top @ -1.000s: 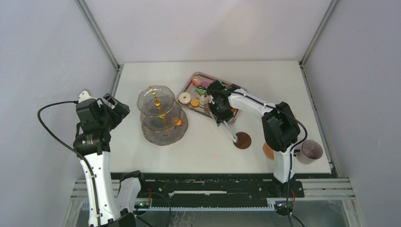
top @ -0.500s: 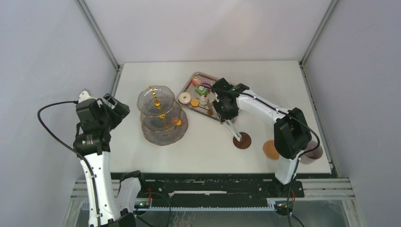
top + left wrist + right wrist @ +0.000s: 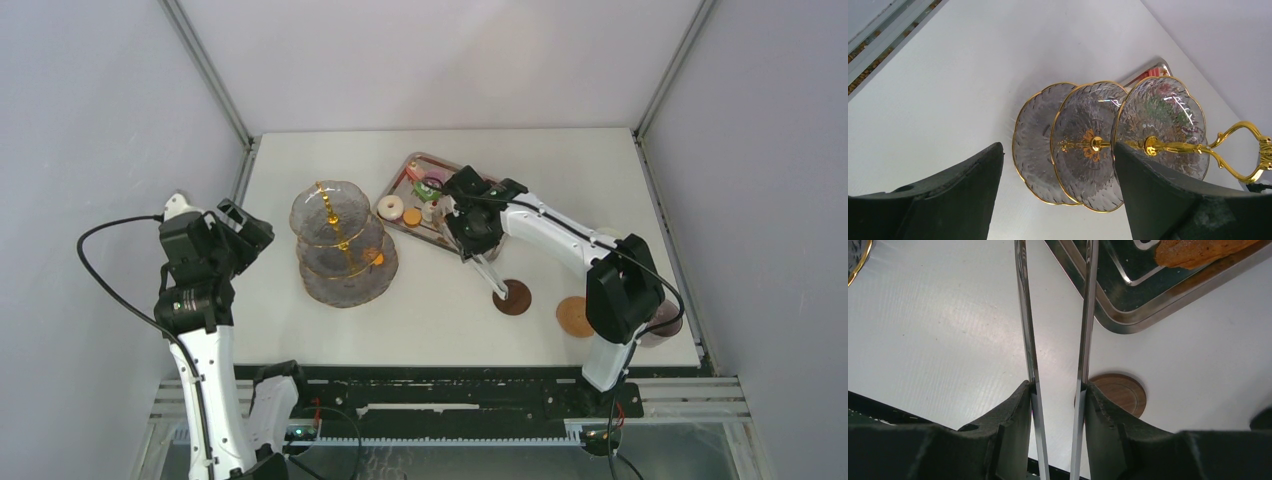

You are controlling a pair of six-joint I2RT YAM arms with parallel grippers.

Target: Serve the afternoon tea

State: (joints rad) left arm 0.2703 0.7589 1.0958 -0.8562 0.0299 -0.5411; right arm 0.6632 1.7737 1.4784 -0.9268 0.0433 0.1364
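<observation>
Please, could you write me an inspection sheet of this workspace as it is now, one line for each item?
Surface: white table, no spills seen.
Job's things: three-tier clear glass stand with gold pole, one orange flower-shaped piece on it, tier unclear; white ring donut and small colourful cakes on the rectangular steel tray; two brown round coasters; cup partly hidden behind the right arm.
Clutter: nothing seen.
Grippers: left gripper open, empty; right gripper, fingers shut on the long metal tongs.
Cables: black cable loops beside the left arm.
Surroundings: grey walls, metal frame posts.
</observation>
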